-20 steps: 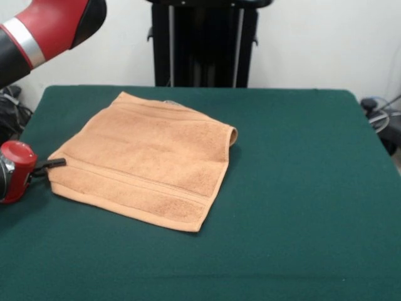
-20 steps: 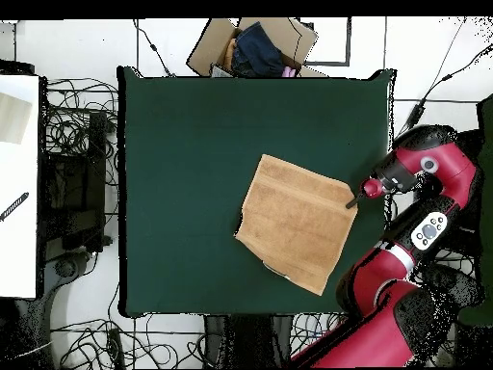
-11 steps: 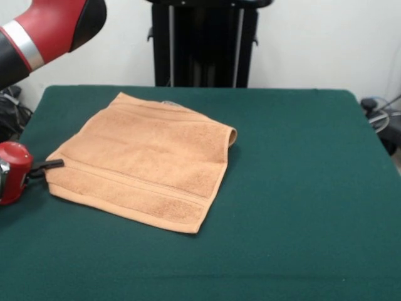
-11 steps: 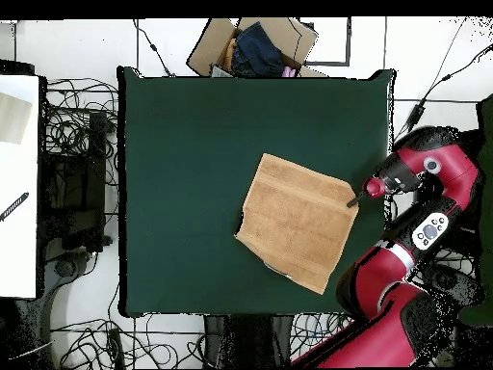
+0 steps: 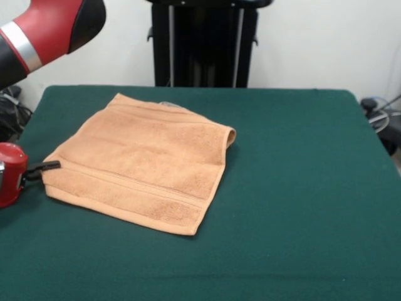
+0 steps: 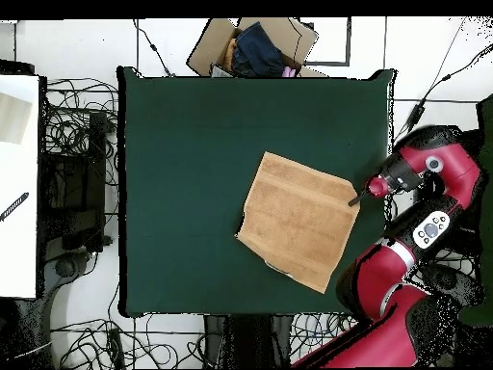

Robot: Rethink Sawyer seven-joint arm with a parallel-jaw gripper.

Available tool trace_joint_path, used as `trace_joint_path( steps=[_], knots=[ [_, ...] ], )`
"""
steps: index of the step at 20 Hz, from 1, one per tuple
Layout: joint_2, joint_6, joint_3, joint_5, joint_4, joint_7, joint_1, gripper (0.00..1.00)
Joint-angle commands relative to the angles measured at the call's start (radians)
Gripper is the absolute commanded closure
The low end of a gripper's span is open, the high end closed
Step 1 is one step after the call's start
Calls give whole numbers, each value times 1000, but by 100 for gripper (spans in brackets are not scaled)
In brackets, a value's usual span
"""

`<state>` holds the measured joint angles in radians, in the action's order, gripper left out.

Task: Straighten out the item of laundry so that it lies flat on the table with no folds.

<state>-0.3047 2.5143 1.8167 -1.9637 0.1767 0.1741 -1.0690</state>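
Observation:
The item of laundry (image 5: 141, 163) is an orange-tan terry towel lying on the left half of the green table (image 5: 301, 188). It looks doubled over, with a rolled fold at its right corner and band stripes along the near hem. My gripper (image 5: 47, 166) reaches in low from the left, its black tips shut on the towel's left corner. In the overhead view the towel (image 6: 297, 220) lies near the table's (image 6: 183, 173) right edge, with the gripper (image 6: 354, 199) at its right corner.
A red arm link (image 5: 44, 31) hangs over the table's far left corner. A black stand (image 5: 203, 44) rises behind the table. An open cardboard box (image 6: 252, 46) with dark cloth sits beyond one edge, and cables cover the floor around.
The gripper has drawn back a little toward the table's edge, and the towel has slid with it by its held corner. Its shape has stayed much the same.

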Motion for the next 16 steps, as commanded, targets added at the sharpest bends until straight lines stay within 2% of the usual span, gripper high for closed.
trace_joint_path(
  steps=[1,16],
  knots=[
    [-179,-616,61,-226,-35,-284,-5,100],
    [-207,-615,188,-375,-42,-351,-31,100]
  ],
)
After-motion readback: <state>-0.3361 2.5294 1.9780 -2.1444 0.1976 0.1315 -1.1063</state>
